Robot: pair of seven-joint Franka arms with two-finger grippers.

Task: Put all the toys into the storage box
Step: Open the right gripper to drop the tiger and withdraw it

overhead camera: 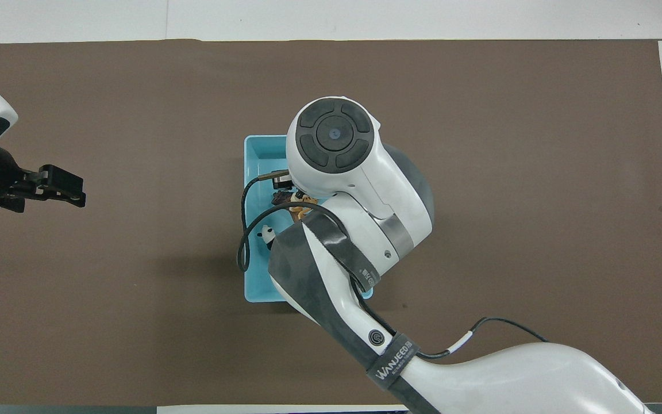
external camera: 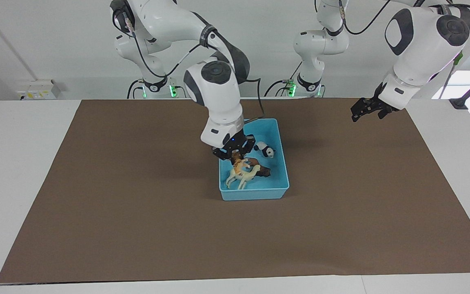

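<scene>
Right gripper [external camera: 235, 152] above box [external camera: 278, 171] over tiger [external camera: 240, 164], my read: fingers apart; left gripper [external camera: 366, 109] waited, grip unclear.

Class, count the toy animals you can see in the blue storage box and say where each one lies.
4, all in the storage box: panda nearest the robots, alpaca farthest, brown animal beside it, tiger under the right gripper.

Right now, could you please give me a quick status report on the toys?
Right gripper above storage box, over tiger. Left gripper waits over mat. Alpaca, brown animal, panda all inside. Nothing in the way.
</scene>
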